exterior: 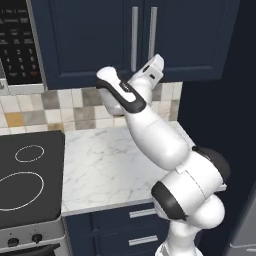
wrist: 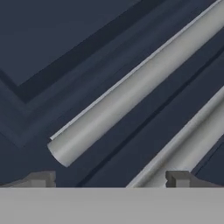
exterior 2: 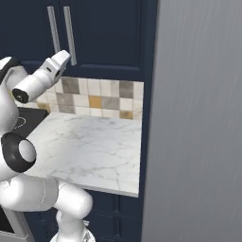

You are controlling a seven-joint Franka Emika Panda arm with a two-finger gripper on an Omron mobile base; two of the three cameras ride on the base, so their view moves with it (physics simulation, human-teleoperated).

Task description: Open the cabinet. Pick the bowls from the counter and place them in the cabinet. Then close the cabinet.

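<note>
The navy cabinet hangs above the counter with both doors shut. Its two silver bar handles run side by side down the middle seam. My gripper is raised to the lower ends of the handles, close in front of the doors. In the hand view the gripper is open, its fingertips wide apart and nothing between them. One handle crosses that view diagonally, and the other handle lies toward the right fingertip. The bowls are out of view. The marble counter is bare where it shows.
A black stovetop lies left of the counter, with the microwave above it. Navy drawers sit below the counter. A tall grey panel stands close on the right. Tiled backsplash runs under the cabinet.
</note>
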